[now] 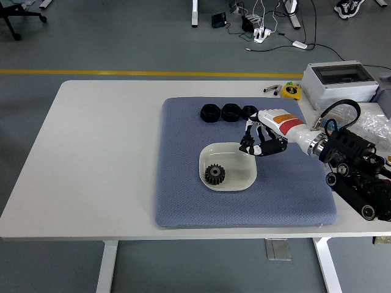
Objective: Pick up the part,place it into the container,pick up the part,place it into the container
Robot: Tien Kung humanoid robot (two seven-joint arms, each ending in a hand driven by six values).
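Observation:
Three black round parts lie in a row at the back of the blue mat [183, 189]: left [210, 113], middle [231, 112] and right [250, 112]. A white bowl [242, 160] sits mid-mat with a black gear [214, 174] inside it. My right hand [256, 141] hovers over the bowl's far right corner, just in front of the rightmost part. Its fingers [249, 146] are curled in and hold nothing. The left arm is out of the picture.
A grey box with a clear lid [339, 82] stands at the table's back right, with a yellow tape measure [291, 90] beside it. Plastic bags of small parts [333, 121] lie right of the mat. The white table [104, 152] stretches left of the mat.

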